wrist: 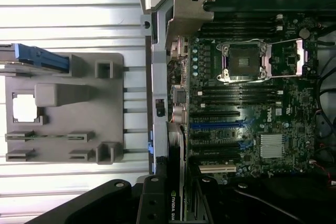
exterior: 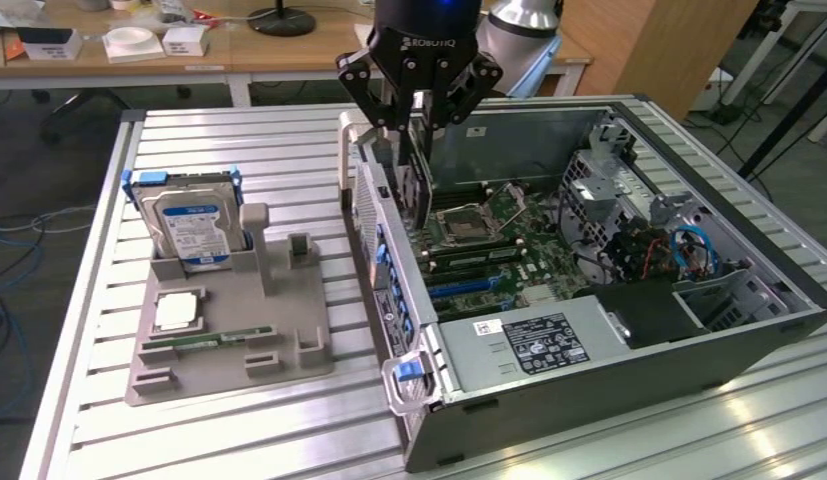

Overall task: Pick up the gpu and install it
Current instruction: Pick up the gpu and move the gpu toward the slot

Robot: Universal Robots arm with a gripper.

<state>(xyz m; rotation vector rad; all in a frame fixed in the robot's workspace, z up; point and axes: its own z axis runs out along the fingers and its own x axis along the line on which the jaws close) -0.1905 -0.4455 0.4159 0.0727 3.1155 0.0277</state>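
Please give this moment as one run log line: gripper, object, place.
gripper: shut on gpu | gpu: upright | place: over motherboard in open computer case, near its rear wall | seating: cannot tell

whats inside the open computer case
A motherboard with a CPU socket, a labelled power supply and blue cables. The gripper holds the gpu on edge over the board, hiding the slots directly behind it.
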